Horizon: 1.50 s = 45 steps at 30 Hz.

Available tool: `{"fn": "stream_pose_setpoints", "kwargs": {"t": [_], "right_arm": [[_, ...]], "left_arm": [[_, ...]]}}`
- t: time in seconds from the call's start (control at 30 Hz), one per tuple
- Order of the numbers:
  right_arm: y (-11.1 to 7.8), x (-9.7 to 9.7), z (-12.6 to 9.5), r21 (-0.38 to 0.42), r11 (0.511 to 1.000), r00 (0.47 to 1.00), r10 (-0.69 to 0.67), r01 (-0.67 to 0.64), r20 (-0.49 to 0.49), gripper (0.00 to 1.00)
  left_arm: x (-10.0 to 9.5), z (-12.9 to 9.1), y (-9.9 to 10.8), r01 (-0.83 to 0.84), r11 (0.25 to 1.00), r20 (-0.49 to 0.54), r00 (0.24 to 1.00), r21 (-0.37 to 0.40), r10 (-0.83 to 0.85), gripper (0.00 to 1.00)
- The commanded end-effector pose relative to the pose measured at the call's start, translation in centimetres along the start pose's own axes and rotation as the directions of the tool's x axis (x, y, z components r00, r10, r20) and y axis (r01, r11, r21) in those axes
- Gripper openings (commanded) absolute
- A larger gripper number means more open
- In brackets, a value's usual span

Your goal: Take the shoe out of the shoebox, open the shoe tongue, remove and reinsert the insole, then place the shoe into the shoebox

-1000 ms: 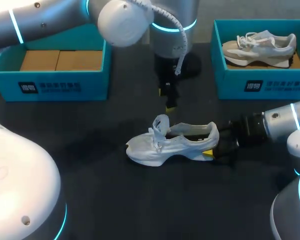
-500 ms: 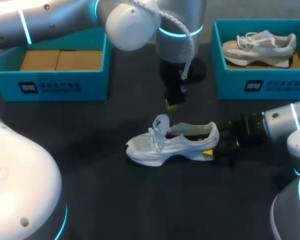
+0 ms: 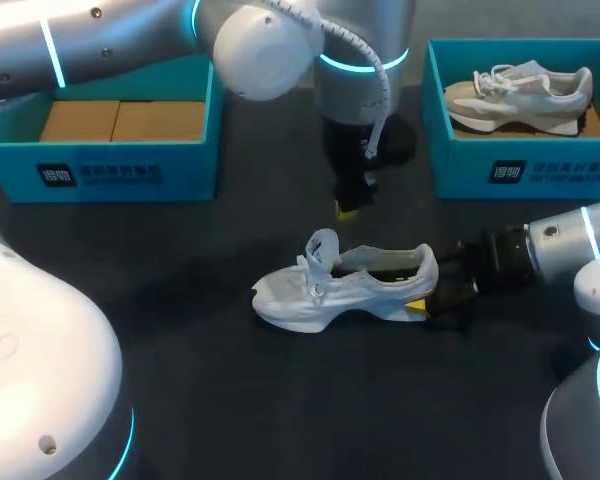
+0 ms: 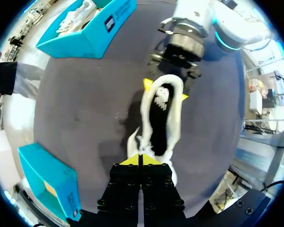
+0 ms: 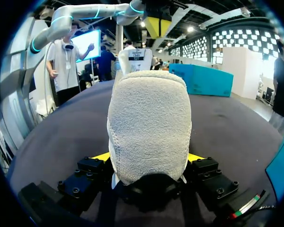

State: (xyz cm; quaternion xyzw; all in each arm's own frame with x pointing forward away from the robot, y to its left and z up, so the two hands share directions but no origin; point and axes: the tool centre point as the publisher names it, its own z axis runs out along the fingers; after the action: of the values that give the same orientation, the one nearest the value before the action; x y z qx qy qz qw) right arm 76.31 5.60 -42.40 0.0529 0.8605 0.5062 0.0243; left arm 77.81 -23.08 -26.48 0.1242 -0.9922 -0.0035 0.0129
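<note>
Head view looks down on the whole worktop [image 3: 240, 400] from above and behind. Left wrist view hangs over the white shoe [image 3: 325, 295], facing down. Right wrist view sits low at its heel, three o'clock, facing nine. All share the shoe.

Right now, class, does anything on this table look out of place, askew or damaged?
Only the white shoe stands out. It sits on the bare table with its tongue pulled up and askew, and its heel is clamped in the right gripper. Nothing looks spilled or damaged.
</note>
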Motion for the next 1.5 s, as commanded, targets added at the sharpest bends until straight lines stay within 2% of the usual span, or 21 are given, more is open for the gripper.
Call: {"fn": "stream_pose_setpoints", "kwargs": {"t": [0.03, 0.2, 0.37, 0.43, 1.03, 1.3, 1.5], "right_arm": [[-0.1, 0.2, 0.4, 0.003, 1.000, 1.000, 0.001, -0.001, 0.002, 0.00], [-0.1, 0.2, 0.4, 0.003, 1.000, 1.000, 0.001, -0.001, 0.002, 0.00], [-0.1, 0.2, 0.4, 0.003, 1.000, 1.000, 0.001, -0.001, 0.002, 0.00], [-0.1, 0.2, 0.4, 0.003, 1.000, 1.000, 0.001, -0.001, 0.002, 0.00], [-0.1, 0.2, 0.4, 0.003, 1.000, 1.000, 0.001, -0.001, 0.002, 0.00], [-0.1, 0.2, 0.4, 0.003, 1.000, 1.000, 0.001, -0.001, 0.002, 0.00], [-0.1, 0.2, 0.4, 0.003, 1.000, 1.000, 0.001, -0.001, 0.002, 0.00]], "left_arm": [[0.7, 1.1, -0.9, -0.032, 0.999, -0.026, 0.999, 0.023, 0.032, 0.00], [2.7, 2.4, -2.7, -0.088, 0.991, -0.107, 0.989, 0.104, 0.099, 0.00], [3.8, 4.0, -3.5, -0.123, 0.982, -0.159, 0.976, 0.145, 0.146, 0.00], [4.0, 4.7, -3.8, -0.121, 0.983, -0.183, 0.972, 0.136, 0.145, 0.00], [4.0, 4.7, -3.8, -0.121, 0.983, -0.183, 0.972, 0.136, 0.145, 0.00], [4.5, 6.6, -4.4, -0.190, 0.968, -0.189, 0.957, 0.165, 0.220, 0.00], [4.8, 8.7, -5.1, -0.212, 0.966, -0.200, 0.950, 0.148, 0.239, 0.00]]}}
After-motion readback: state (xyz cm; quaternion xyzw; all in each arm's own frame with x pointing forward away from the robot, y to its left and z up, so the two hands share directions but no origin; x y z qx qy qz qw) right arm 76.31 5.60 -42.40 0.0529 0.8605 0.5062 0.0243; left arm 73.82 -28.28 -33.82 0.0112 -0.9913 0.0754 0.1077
